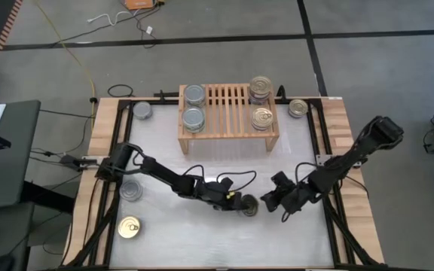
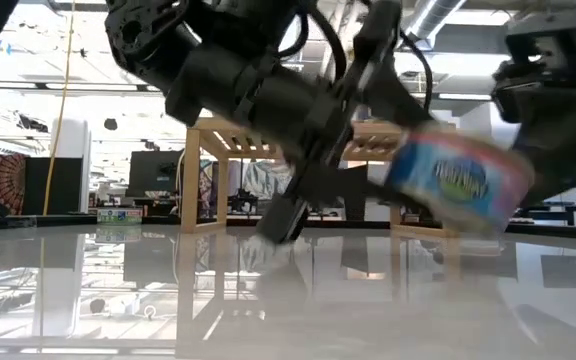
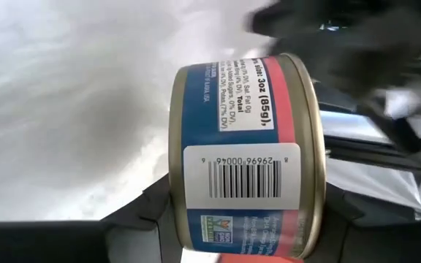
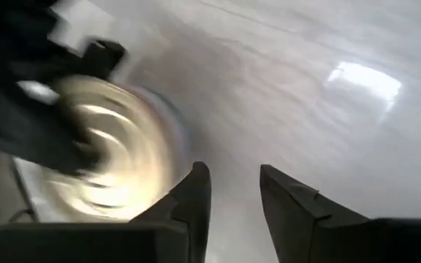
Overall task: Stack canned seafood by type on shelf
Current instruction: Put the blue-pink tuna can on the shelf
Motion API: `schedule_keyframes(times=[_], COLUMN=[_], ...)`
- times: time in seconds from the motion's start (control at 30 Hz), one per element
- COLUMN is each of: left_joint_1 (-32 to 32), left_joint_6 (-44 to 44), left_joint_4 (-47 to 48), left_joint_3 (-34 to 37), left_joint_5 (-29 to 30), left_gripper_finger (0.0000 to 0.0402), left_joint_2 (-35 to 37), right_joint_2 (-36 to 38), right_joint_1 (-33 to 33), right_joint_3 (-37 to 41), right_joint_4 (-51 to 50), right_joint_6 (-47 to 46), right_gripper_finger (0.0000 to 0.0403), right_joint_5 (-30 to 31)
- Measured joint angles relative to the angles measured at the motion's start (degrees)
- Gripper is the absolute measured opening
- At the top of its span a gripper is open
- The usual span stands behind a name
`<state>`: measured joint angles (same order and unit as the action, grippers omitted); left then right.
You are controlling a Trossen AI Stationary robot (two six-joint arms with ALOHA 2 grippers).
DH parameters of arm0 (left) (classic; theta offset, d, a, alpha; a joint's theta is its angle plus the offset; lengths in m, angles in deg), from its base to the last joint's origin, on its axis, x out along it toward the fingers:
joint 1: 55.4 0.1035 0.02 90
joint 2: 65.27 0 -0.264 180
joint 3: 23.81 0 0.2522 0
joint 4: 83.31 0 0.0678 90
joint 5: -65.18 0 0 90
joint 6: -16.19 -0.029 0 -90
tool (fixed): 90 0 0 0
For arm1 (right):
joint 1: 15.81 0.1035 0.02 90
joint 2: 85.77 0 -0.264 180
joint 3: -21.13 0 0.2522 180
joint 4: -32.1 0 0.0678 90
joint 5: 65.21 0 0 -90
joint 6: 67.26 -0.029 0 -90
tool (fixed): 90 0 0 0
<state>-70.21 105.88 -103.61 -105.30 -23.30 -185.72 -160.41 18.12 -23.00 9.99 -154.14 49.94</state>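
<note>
The task looks about half done. On the near counter (image 1: pixel 307 233) the left gripper (image 1: pixel 239 205) is clamped on one can (image 1: pixel 249 205); the right gripper (image 1: pixel 273 200), fingers apart, waits beside it. Four cans lie loose; the far shelf (image 1: pixel 228 111) carries four stacks.

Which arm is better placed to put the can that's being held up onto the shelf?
Left, probably. The left gripper already clamps the can by its sides, lifted off the table. The right gripper sits close beside it, fingers apart and empty. The shelf lies straight ahead.
</note>
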Motion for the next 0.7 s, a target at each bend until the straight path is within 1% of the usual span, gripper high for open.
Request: schedule_keyframes(times=[0.13,0.2,0.27,0.4,0.57,0.7], left_joint_1=[0.3,0.4,0.7,2.4,7.1,13.1], left_joint_6=[-4.0,-6.8,-10.2,-18.4,-26.8,-30.4], left_joint_4=[2.3,6.0,11.1,23.9,37.6,45.8], left_joint_3=[-0.1,-0.2,-0.3,-3.1,-8.3,-12.8], left_joint_5=[-0.3,-0.3,-0.5,-0.4,1.4,1.7], left_gripper_finger=[0.0184,0.0184,0.0184,0.0184,0.0184,0.0184], left_joint_2=[5.5,9.1,13.3,22.4,31.6,34.9], right_joint_2=[3.4,4.1,4.3,4.1,4.1,4.1], right_joint_1=[1.3,1.8,1.8,1.6,0.1,-2.4], right_joint_3=[0.0,0.0,0.0,0.0,0.0,0.0], right_joint_4=[-5.6,-6.5,-6.2,-6.3,-6.0,-5.8], right_joint_6=[-0.1,-0.1,-0.1,-0.1,-0.2,-0.2], right_gripper_finger=[0.0143,0.014,0.0137,0.0134,0.0134,0.0134], right_joint_5=[0.0,0.1,0.2,0.3,0.4,0.4])
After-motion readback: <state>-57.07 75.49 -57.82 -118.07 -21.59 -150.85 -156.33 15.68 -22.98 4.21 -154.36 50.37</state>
